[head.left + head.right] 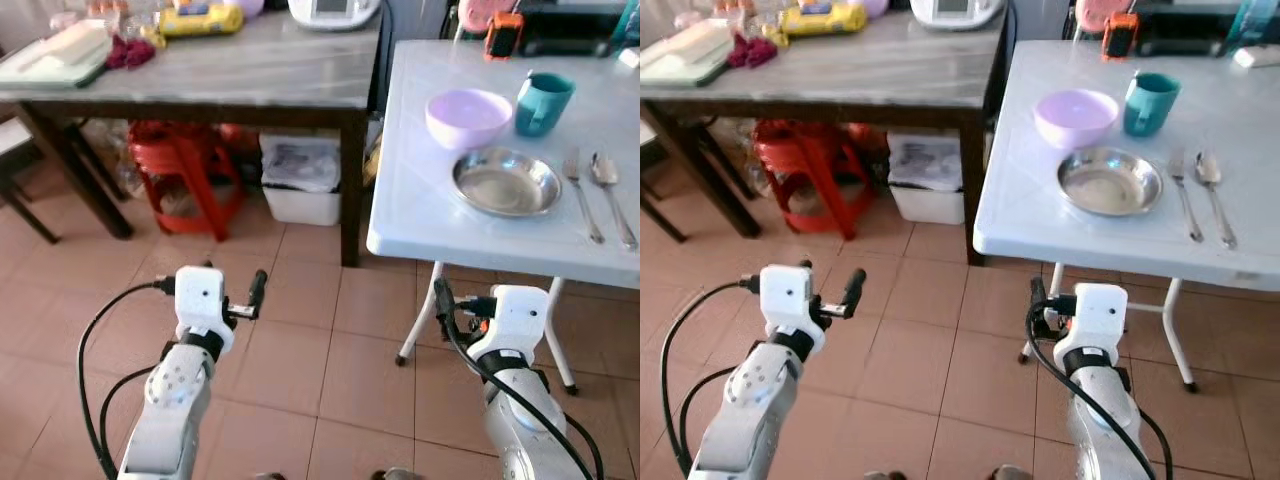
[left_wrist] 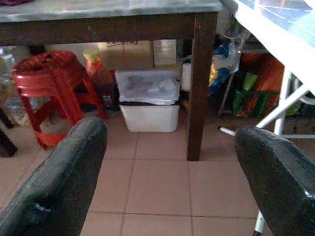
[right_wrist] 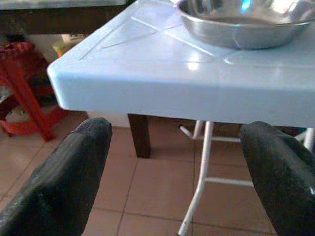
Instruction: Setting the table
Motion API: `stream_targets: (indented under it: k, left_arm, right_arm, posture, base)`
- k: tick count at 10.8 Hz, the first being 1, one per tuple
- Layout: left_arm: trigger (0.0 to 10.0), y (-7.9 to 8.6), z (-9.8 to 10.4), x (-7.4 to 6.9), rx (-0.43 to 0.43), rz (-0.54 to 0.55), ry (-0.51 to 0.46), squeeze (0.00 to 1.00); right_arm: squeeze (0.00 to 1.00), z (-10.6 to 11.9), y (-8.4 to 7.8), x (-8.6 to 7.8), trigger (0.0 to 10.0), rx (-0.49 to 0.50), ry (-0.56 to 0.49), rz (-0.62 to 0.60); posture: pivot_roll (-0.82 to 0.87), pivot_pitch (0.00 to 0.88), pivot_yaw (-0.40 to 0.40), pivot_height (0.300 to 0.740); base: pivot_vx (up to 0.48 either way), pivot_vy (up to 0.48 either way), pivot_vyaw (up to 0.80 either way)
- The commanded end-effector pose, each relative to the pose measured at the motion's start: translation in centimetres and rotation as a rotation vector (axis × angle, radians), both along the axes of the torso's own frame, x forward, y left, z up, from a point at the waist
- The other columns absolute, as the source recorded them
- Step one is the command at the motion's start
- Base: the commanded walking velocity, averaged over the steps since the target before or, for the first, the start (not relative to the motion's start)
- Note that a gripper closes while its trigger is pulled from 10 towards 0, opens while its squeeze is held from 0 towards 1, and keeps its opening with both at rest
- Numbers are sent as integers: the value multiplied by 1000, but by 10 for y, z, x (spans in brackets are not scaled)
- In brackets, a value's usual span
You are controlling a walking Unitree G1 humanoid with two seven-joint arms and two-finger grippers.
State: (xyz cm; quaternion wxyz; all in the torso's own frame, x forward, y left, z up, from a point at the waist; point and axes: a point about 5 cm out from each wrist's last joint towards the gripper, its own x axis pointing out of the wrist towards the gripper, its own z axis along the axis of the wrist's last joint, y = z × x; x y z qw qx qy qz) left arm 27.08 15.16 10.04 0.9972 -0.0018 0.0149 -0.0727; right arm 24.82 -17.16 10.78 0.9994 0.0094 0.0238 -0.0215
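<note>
So, quick rundown of the scene:

white table [image 1: 480, 235]: stands on the robot's right, on thin white legs over the tiled floor [image 1: 300, 340]; the place setting sits near its front edge
steel plate [image 1: 506, 181]: in the middle of the setting, looks empty; the right wrist view has it just back from the table's corner
purple bowl [image 1: 468, 116]: just behind the plate, a bit to its left; looks about touching the rim but I can't tell for sure
teal cup [image 1: 542, 102]: upright, right beside the bowl on its right, handle facing front-left
fork [image 1: 582, 192]: lying flat to the right of the plate; spoon [image 1: 611, 190] lies just beside it, further right, the two roughly parallel
left gripper [image 1: 232, 296]: held at about table height over the tiles, well away from the white table; fingers [image 2: 59, 187] spread wide, nothing between them
right gripper [image 3: 177, 172]: held short of the table's front edge, pointing at the corner; fingers [image 3: 64, 182] wide apart and empty too
wooden table [image 1: 240, 75]: at the back left, grey top, cluttered along the far side; a yellow thing [image 1: 200, 18] lies there, can't make out what it is
red stool [image 1: 185, 170]: under the wooden table; a white bin [image 1: 300, 180] sits next to it on the floor
</note>
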Motion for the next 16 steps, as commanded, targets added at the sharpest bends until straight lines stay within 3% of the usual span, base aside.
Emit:
stream_targets:
  k: [1, 7, 8, 11, 13, 16]
  left_arm:
    - [10000, 7, 1, -1, 0, 14, -5, 0]
    - [10000, 5, 2, -1, 24, 6, -10, 0]
    - [10000, 3, 12, 1, 5, -6, -50, 0]
    - [10000, -3, 33, 1, -14, -17, -153, 0]
    - [10000, 8, 26, -6, 18, 16, -169, 0]
    - [10000, 31, 7, -23, 24, 83, -116, 0]
  right_arm:
    - [0, 0, 5, 1, 10000, 3, 0, 17]
    - [0, 2, 5, 0, 10000, -5, -11, 12]
    - [0, 18, 7, -1, 10000, -29, -91, 36]
    - [0, 35, 6, -2, 10000, -54, -149, 36]
    - [0, 36, 4, -8, 10000, -83, -166, 28]
    - [0, 26, -1, -28, 10000, -126, -135, -15]
  posture:
    - [-44, 134, 85, 740]
    - [-51, 140, 95, 740]
    - [-54, 142, 95, 740]
    - [-57, 146, 92, 740]
    - [-54, 150, 90, 740]
    - [-55, 148, 88, 740]
  base:
    - [0, 0, 0]
    - [0, 0, 0]
    - [0, 0, 0]
    - [0, 0, 0]
    - [0, 0, 0]
    - [0, 0, 0]
